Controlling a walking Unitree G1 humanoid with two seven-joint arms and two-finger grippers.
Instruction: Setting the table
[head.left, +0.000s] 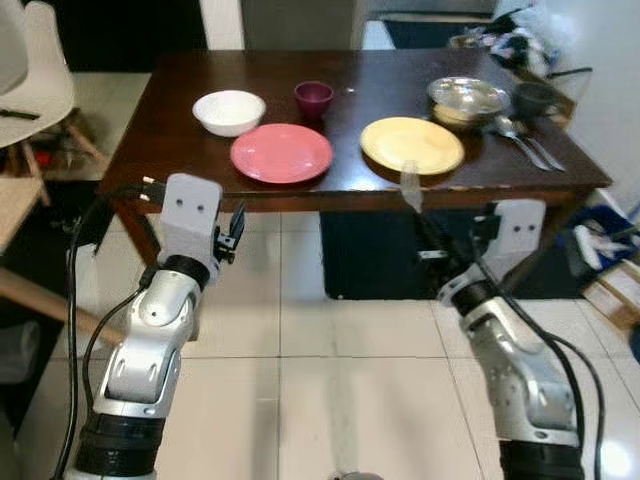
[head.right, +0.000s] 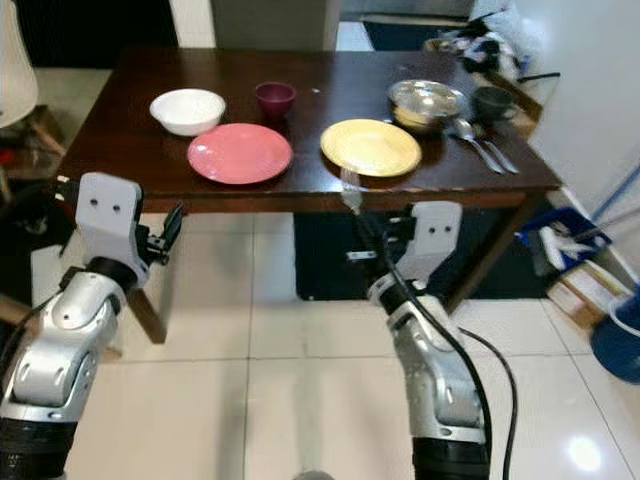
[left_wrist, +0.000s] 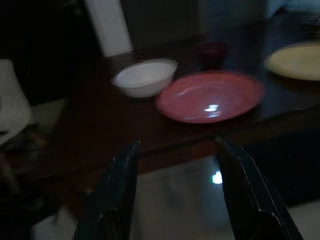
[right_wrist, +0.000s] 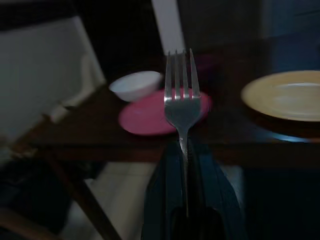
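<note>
Silver tines up front: your right claw has its black fingers pinched tight on the handle of a fork, holding it about level with the prongs pointing forward, just short of the counter edge and in front of the yellow plate. Your left claw hangs out in front of the counter's near edge, fingers spread wide apart with nothing between them, lined up toward the pink plate.

On the dark wooden counter you've got a white bowl at the left, a small maroon cup behind the pink plate, and the yellow plate to the right of the pink one. Farther right sits a metal bowl, a dark mug beside it, and cutlery lying near the right edge. A white chair stands off to your left, and pale floor tiles run under both arms.
</note>
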